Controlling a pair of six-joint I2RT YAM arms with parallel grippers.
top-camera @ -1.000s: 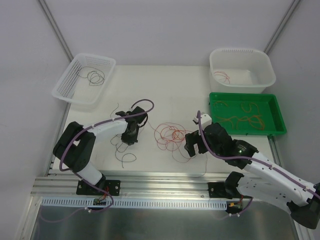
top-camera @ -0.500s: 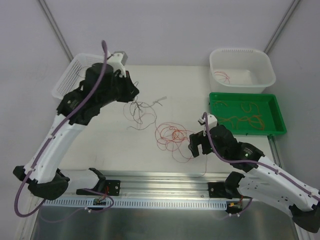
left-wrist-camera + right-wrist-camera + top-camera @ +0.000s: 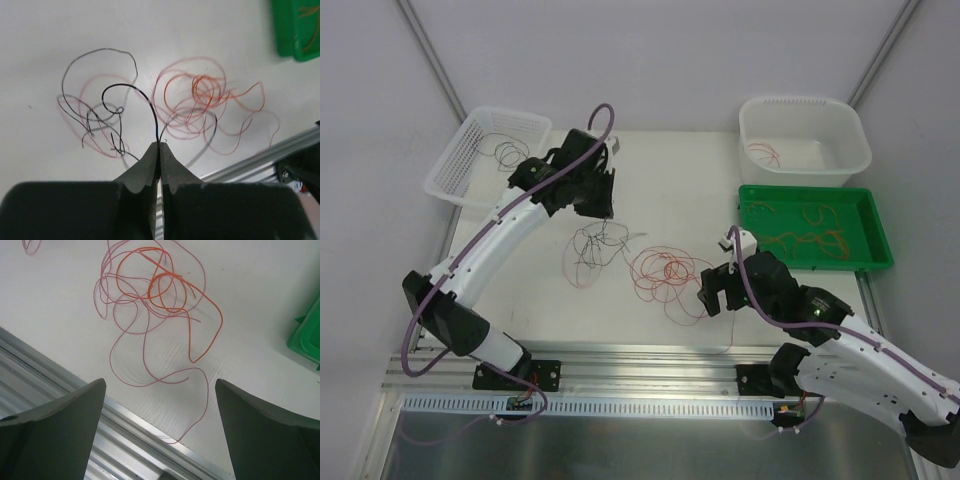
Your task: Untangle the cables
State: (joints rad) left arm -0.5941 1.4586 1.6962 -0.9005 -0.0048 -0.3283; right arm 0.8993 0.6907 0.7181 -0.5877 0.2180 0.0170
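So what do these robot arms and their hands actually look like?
The left arm and right arm are white shells with black joints, a purple hose looping along each. The left hand and right hand each have two dark grey, wedge-shaped fingers.

Hair-thin cables (image 3: 650, 264) — dark loops (image 3: 595, 243) left, red-orange tangle (image 3: 666, 273) right, overlapping, 1 dark strand raised

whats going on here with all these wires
A two-armed robot is untangling thin wires on a white table. The left gripper is shut on a thin black wire, holding one end up above the dark clump. The right gripper hangs open above the red and orange wire tangle, touching nothing.
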